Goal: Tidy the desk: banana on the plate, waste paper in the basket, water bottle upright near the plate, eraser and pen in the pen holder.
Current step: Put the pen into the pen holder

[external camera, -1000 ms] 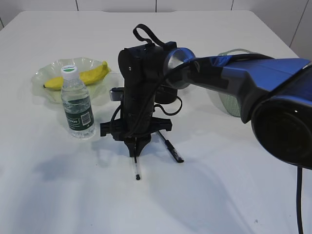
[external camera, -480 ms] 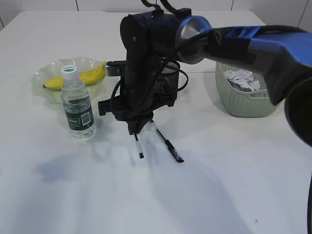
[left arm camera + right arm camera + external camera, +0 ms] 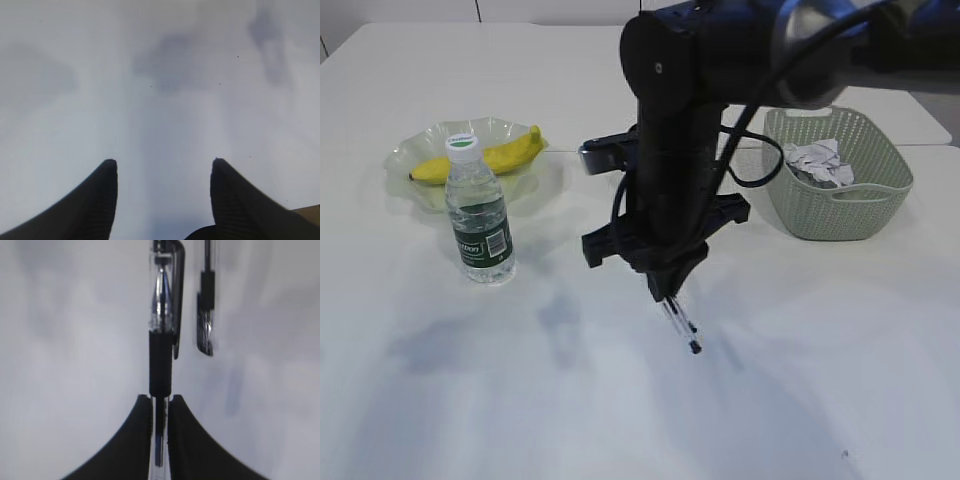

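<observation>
My right gripper (image 3: 667, 288) (image 3: 160, 399) is shut on a clear pen with a black grip (image 3: 161, 340), which is held roughly level over the table (image 3: 682, 328). A second pen (image 3: 206, 320) lies on the table just beside it. The banana (image 3: 510, 155) lies on the pale green plate (image 3: 405, 160). The water bottle (image 3: 480, 215) stands upright in front of the plate. Crumpled paper (image 3: 817, 158) sits in the green basket (image 3: 840, 205). The pen holder is hidden behind my right arm. No eraser shows. My left gripper (image 3: 164, 165) is open and empty over bare table.
The right arm's dark body (image 3: 680, 130) fills the middle of the exterior view. The white table (image 3: 470, 380) runs wide in front and to the left. The basket stands at the right, near the table's seam.
My right gripper has risen and moved right with the pen in it. The pen is now held over the second pen. The basket came into full view and the pen holder went behind the arm.
</observation>
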Controlling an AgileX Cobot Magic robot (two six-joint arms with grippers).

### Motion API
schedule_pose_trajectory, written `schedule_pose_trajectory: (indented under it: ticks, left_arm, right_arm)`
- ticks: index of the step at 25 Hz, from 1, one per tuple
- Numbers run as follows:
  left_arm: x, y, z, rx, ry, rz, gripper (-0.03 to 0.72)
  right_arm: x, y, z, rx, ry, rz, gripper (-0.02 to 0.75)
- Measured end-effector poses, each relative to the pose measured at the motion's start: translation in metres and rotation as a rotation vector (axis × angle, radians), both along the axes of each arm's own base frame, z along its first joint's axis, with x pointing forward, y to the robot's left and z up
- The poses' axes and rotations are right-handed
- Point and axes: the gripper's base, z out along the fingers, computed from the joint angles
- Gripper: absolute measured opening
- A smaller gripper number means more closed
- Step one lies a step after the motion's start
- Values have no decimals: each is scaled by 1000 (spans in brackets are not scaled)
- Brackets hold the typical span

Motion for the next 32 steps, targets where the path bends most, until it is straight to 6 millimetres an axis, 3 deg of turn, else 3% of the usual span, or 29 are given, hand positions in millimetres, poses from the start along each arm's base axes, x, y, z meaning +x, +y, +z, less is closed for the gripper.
schedule_pose_trajectory:
  ticks: [7, 12, 17, 20, 25, 32]
  left_arm:
    - [0, 0, 0, 0, 0, 0, 412]
    - [0, 0, 0, 0, 0, 0, 412]
    - [0, 0, 0, 0, 1, 0, 412]
    - [0, 0, 0, 0, 1, 0, 412]
    - [0, 0, 0, 0, 1, 0, 412]
    - [0, 0, 0, 0, 2, -1, 412]
  right_arm:
    - [-37, -48, 15, 17, -59, 3, 43]
    - [-47, -83, 31, 68, -169, -7, 43]
    - [-25, -116, 37, 115, -311, -63, 43]
    - [-10, -126, 43, 146, -439, -42, 43]
    - [8, -123, 51, 203, -646, 3, 43]
    - [34, -114, 43, 274, -855, -14, 43]
